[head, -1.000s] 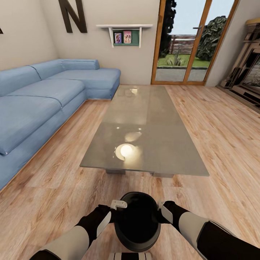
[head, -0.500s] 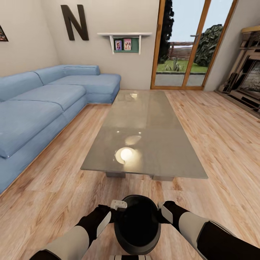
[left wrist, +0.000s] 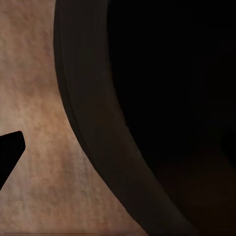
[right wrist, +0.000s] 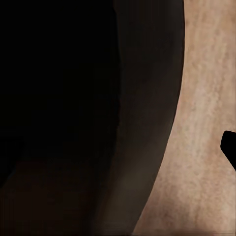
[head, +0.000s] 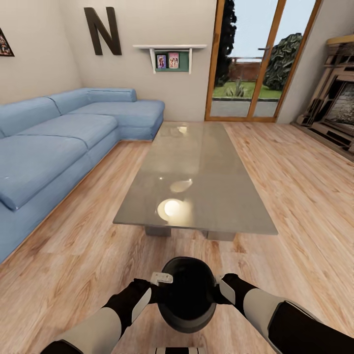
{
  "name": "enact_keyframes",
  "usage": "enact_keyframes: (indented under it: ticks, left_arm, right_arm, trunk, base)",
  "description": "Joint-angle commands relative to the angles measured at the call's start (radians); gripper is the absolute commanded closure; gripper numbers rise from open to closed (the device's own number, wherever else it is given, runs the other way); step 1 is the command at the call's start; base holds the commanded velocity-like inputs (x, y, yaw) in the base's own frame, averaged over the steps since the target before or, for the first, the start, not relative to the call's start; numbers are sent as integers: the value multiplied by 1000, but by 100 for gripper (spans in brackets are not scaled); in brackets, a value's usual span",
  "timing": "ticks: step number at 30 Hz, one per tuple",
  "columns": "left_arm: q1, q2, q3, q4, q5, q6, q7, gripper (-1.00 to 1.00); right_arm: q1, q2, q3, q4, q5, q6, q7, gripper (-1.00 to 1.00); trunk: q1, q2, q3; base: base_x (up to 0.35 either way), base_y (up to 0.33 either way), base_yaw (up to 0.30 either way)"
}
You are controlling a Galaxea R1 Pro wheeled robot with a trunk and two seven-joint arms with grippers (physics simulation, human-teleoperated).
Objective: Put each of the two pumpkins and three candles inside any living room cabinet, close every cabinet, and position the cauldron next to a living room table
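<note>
The glossy black cauldron (head: pixel 188 295) stands on the wood floor in the head view, between both arms. My left gripper (head: pixel 161 281) is open around its left rim and my right gripper (head: pixel 219 287) around its right rim. Each wrist view has the cauldron's dark rim (left wrist: pixel 93 132) (right wrist: pixel 147 123) up close, with one fingertip (left wrist: pixel 10 147) outside the wall over the floor. The long grey-beige table (head: pixel 196 177) stands a short way ahead of the cauldron, apart from it. The pumpkins and candles are out of view.
A blue corner sofa (head: pixel 59 142) runs along the left side. Glass doors (head: pixel 250 59) are at the far wall, and a fireplace (head: pixel 339 108) stands by the right wall. Open floor lies on both sides of the table.
The whole view has shifted, so the camera moved; the table's near edge now sits slightly farther off. Both grippers have let go of the cauldron, which sits a little higher in the picture.
</note>
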Motion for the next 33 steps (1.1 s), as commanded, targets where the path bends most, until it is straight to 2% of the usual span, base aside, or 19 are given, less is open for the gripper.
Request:
enact_keyframes:
  ticks: [1, 6, 21, 25, 33]
  left_arm:
    - [0, 0, -2, -1, 7, 4, 2, -100]
    - [0, 0, -2, -1, 7, 4, 2, -100]
    - [0, 0, -2, -1, 7, 19, 0, -100]
    - [0, 0, -2, -2, 6, 76, 0, -100]
    - [-2, 0, -2, -2, 7, 121, -9, -100]
  right_arm:
    - [-1, 0, 8, 1, -9, 3, -1, -100]
    - [-1, 0, 8, 1, -9, 3, -1, -100]
    - [-1, 1, 9, 2, -10, 6, -9, -100]
    - [-1, 0, 7, 1, -10, 9, -10, -100]
    - [-1, 0, 7, 1, -10, 15, -11, -100]
  trunk:
    - [0, 0, -1]
    - [0, 0, -1]
    - [-7, 3, 57]
    - [-9, 4, 73]
    - [-12, 6, 104]
  base:
    - [-33, 0, 0]
    - [-9, 0, 0]
    - [0, 0, 0]
    - [0, 0, 0]
    - [0, 0, 0]
